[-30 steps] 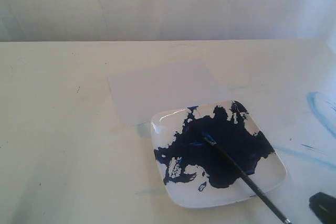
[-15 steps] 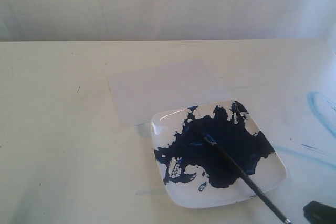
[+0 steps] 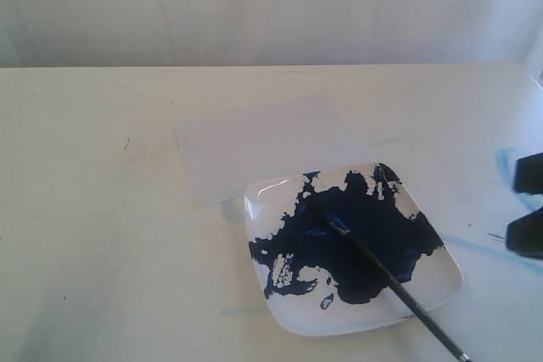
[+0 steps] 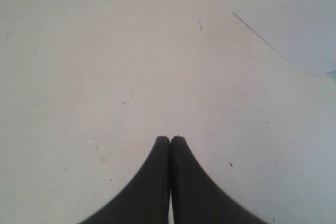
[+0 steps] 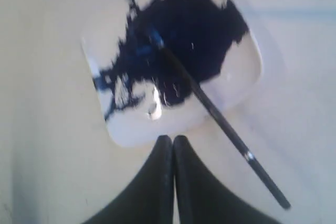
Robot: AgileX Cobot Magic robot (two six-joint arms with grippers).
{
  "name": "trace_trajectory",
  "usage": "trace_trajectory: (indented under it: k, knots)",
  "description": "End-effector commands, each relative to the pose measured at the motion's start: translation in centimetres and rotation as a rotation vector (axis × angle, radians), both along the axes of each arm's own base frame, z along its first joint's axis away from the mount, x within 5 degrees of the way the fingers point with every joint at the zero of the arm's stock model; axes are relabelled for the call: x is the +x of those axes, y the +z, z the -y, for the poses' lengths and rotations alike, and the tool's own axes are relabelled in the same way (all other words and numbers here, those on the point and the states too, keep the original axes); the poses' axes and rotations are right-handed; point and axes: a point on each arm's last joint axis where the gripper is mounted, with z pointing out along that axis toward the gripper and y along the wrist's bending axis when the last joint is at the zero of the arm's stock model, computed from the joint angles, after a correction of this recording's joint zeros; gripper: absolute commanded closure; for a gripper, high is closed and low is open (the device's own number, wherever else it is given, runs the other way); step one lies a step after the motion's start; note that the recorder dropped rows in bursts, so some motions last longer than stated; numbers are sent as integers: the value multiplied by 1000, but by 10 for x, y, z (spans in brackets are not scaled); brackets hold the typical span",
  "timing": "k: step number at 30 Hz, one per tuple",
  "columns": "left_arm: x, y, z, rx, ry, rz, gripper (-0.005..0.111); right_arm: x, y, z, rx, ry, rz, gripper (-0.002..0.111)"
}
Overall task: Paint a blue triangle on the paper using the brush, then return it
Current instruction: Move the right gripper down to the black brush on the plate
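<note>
The brush lies with its blue bristle tip in the dark-blue paint pool on the white square plate. Its black handle sticks out over the plate's near right corner. The paper lies flat behind the plate, and no blue triangle shows on it. My right gripper hangs dark at the right edge, apart from the brush. In the right wrist view it is shut and empty, near the plate's rim, beside the brush. My left gripper is shut over bare table, with the paper's corner ahead.
Pale blue smears mark the table right of the plate, partly behind the right gripper. A pale wall rises behind the table's far edge. The left gripper is outside the exterior view.
My right gripper has moved from the bottom right corner up along the right edge of the exterior view. The brush, plate and paper have not moved.
</note>
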Motion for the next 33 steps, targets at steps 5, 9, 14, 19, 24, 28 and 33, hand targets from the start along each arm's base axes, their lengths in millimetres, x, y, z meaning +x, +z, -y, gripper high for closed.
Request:
trace_trajectory:
  k: [5,9,14,19,24,28,33]
  knots:
    - [0,-1,0,-8,-5,4,107,24,-39,-41,-116,284,-300,108]
    - [0,-1,0,-8,-5,4,107,23,-60,-57,-213,290,-321,108]
    - [0,-1,0,-8,-5,4,107,30,-85,-71,-231,287,-308,108]
    - [0,-1,0,-8,-5,4,107,42,-111,-76,-274,254,-360,108]
    - [0,-1,0,-8,-5,4,107,48,-130,-75,-349,244,-401,108]
    - [0,-1,0,-8,-5,4,107,54,-138,-74,-390,224,-392,108]
    - [0,-1,0,-8,-5,4,107,58,-144,-69,-465,199,-387,108]
